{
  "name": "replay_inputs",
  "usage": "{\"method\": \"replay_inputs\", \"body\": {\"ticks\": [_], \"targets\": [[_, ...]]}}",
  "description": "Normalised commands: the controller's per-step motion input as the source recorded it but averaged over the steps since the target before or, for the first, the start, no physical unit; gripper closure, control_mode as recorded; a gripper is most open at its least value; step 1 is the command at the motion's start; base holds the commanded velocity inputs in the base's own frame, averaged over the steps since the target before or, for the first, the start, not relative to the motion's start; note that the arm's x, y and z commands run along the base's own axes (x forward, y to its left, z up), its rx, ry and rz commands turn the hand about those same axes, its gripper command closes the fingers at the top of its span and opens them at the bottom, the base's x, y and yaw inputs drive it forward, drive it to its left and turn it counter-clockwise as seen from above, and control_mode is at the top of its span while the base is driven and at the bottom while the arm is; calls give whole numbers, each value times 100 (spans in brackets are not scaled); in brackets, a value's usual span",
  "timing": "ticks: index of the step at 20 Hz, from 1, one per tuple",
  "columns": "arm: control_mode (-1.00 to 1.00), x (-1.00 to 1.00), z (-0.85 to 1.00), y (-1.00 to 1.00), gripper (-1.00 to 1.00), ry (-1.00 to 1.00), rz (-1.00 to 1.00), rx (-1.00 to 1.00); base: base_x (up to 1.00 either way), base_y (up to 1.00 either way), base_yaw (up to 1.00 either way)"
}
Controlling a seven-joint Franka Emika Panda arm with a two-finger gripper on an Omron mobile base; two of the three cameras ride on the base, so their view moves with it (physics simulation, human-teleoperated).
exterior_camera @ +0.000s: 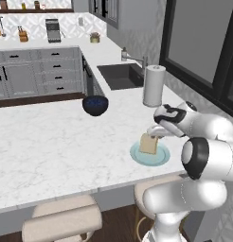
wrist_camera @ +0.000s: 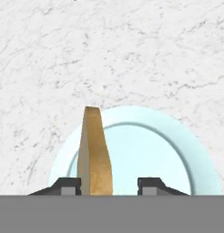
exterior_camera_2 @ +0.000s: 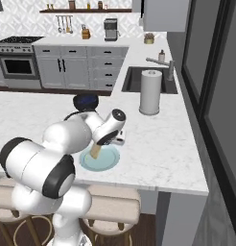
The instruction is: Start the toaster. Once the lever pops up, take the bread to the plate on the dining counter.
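Scene: a simulated kitchen; a white robot arm reaches over the dining counter (exterior_camera: pixel 52 146), a broad white marble top with stools tucked under its near edge.
Plate: a pale blue plate (exterior_camera: pixel 162 159) lies near the counter's near edge, toward the right, well clear of other things.
Bread: the bread (exterior_camera: pixel 148 143), a thin orange-brown slice, stands on edge over the plate — upright, its lower end at or just above the plate's surface; which of the two cannot be told.
Gripper: the gripper (wrist_camera: pixel 108 184) hangs directly above the plate. In the hand view the jaws are spread — the slice sits against the left finger, with a clear gap to the right finger, so nothing is pinching it.
Nearby: a dark blue bowl (exterior_camera: pixel 95 105) sits farther back on the counter, and a paper towel roll (exterior_camera: pixel 154 85) stands upright to the far right, beside the sink (exterior_camera: pixel 119 75).
Risk, tipping: the slice is balanced on its narrow edge; once free it will probably topple flat, and if it falls outward it could land partly off the plate.
Risk, dragging: because the slice touches the left finger, a sideways or tilted retreat could catch it and pull it off. A straight lift looks safest.
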Motion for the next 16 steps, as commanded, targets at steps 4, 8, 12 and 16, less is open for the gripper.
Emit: {"method": "replay_inputs", "body": {"ticks": [4,8,12,16], "targets": [[-100,-26,-60,-14,-100,0,0,4,0,0,0],[-100,-28,-45,-1,-100,2,0,-1,0,0,0],[-100,-15,-12,3,-100,7,0,-12,0,0,0],[-100,-3,33,7,-100,1,0,-19,0,0,0]]}}
